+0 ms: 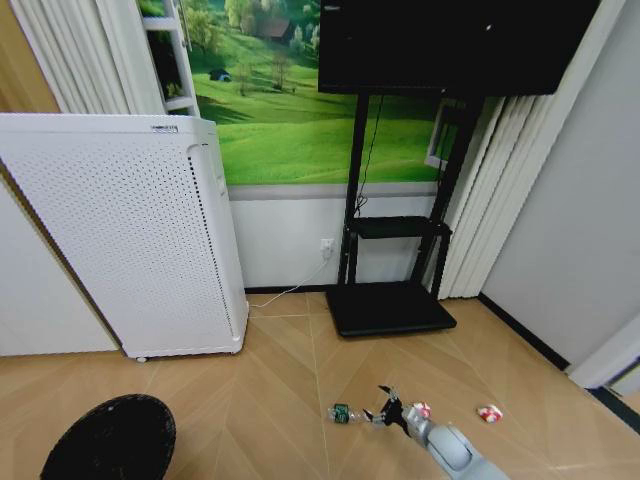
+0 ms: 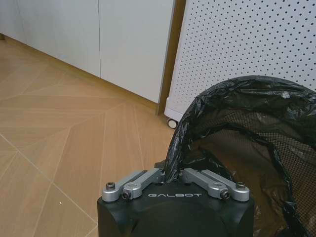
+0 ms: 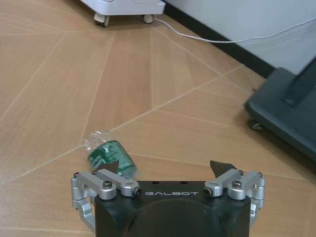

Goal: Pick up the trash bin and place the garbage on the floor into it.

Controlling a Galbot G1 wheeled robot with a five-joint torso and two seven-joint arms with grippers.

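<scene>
Head view: the right tool (image 1: 385, 410), jaws spread wide and empty, hovers low over the floor just beside the plastic bottle (image 1: 341, 412); two wrappers (image 1: 489, 412) lie nearby. Left wrist view: the left tool (image 2: 174, 173) grips the trash bin (image 2: 256, 148) by its rim. Right wrist view: the bottle lies just beyond one open fingertip (image 3: 114, 167).

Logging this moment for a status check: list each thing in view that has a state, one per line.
bin: upright, lined with a black bag, rim held by the left gripper.
left gripper: shut on the bin's rim.
right gripper: open, low over the floor beside the bottle.
bottle: lying on its side on the floor.
wrappers: crumpled, on the floor, one by the right gripper, one farther right.
screen: dark.
</scene>
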